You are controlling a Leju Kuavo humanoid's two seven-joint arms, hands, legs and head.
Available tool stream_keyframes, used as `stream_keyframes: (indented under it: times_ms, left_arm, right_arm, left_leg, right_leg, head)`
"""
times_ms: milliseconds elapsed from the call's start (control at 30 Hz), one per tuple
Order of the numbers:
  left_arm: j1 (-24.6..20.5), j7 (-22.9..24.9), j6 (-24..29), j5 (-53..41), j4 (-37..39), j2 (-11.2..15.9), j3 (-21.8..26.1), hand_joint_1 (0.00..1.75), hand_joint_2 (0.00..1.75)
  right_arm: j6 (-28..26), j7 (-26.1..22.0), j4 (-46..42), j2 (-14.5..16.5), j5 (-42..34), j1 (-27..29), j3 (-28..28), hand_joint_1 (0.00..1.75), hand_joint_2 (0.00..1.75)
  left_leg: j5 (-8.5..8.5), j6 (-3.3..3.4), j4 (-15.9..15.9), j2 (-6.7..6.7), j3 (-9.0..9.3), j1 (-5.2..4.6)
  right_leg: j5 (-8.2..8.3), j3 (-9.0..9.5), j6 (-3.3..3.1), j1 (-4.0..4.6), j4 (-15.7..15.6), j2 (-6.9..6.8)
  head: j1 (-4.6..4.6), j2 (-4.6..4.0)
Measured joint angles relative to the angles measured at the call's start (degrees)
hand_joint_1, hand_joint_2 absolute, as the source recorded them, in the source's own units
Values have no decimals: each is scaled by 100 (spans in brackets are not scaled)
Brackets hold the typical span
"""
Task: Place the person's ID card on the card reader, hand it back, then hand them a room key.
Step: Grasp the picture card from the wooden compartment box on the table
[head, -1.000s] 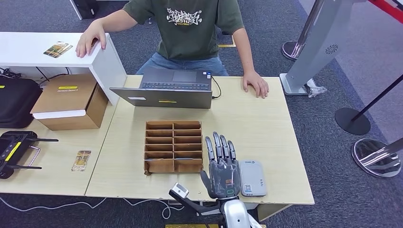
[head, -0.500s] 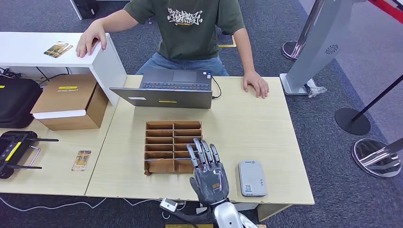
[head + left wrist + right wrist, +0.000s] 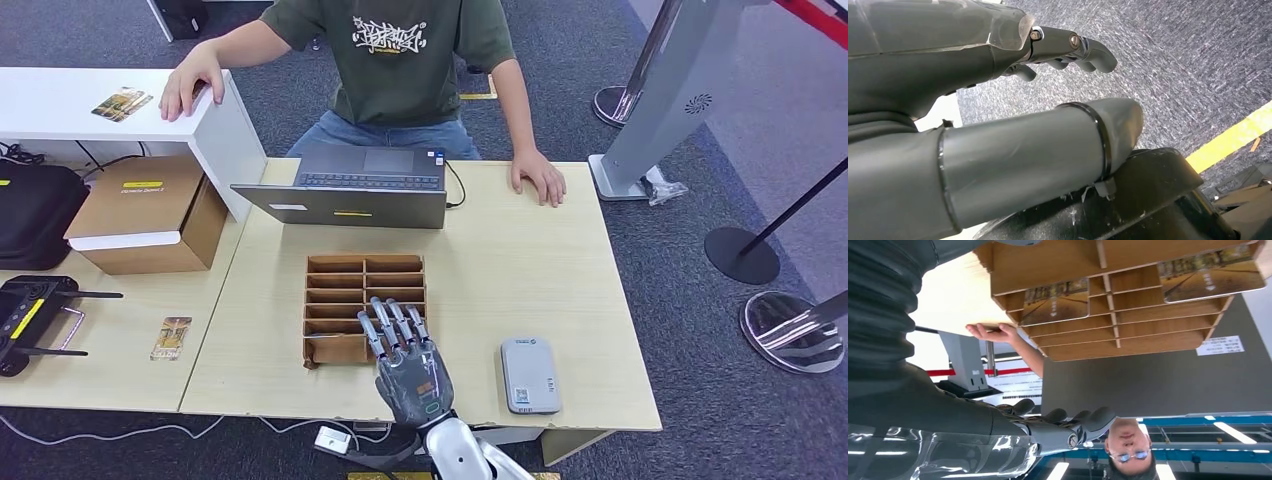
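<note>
Risk first: the right hand (image 3: 408, 368) hovers with its fingers spread and empty over the near right corner of the cardboard rack (image 3: 364, 307), which sits in the middle of the tabletop (image 3: 540, 270). If the fingers come down on a thin divider instead of into a slot, they could crush it or push the light rack toward the laptop (image 3: 345, 187) at the far edge. A flat key card standing in a narrow slot is also likely to slip from a loose pinch.

In the right wrist view, 2 printed key cards (image 3: 1055, 301) stand in rack slots, near the hand but not touching its fingertips (image 3: 1098, 418).

The grey card reader (image 3: 529, 374) lies near the tabletop's near edge, just beside the hand on its right, with no ID card visible on it. I judge the room key step is still under way.

The person's hand (image 3: 539, 176) rests at the tabletop's far edge, well apart from the rack.

The left hand (image 3: 998, 60) hangs beside the body, fingers loosely apart and holding nothing.
</note>
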Motion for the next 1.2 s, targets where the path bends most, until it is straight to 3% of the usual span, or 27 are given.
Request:
stream_keyframes:
  times_ms: [333, 833, 1200]
  left_arm:
    - [-2, -17, -64, 15, 0, 10, 31, 0, 0]
    - [-10, 8, -135, 35, 0, 31, 75, 0, 0]
    - [-9, -16, -125, 37, 0, 27, 137, 0, 0]
  right_arm:
    - [117, -45, 246, 190, 7, -97, -104, 0, 175]
    - [1526, 12, 176, 234, 7, -237, -141, 0, 175]
    - [1719, 30, 20, 233, 8, -366, -165, 0, 175]
  left_leg:
    - [0, 0, 0, 0, -1, -1]
    - [0, 0, 0, 0, 0, -1]
    - [0, 0, 0, 1, 0, 0]
  right_leg:
    - [0, 0, 0, -1, 0, 0]
    - [0, 0, 0, -1, 0, 0]
    - [0, 0, 0, 0, 0, 0]
  head:
    - [1, 0]
    - [0, 0]
    - [1, 0]
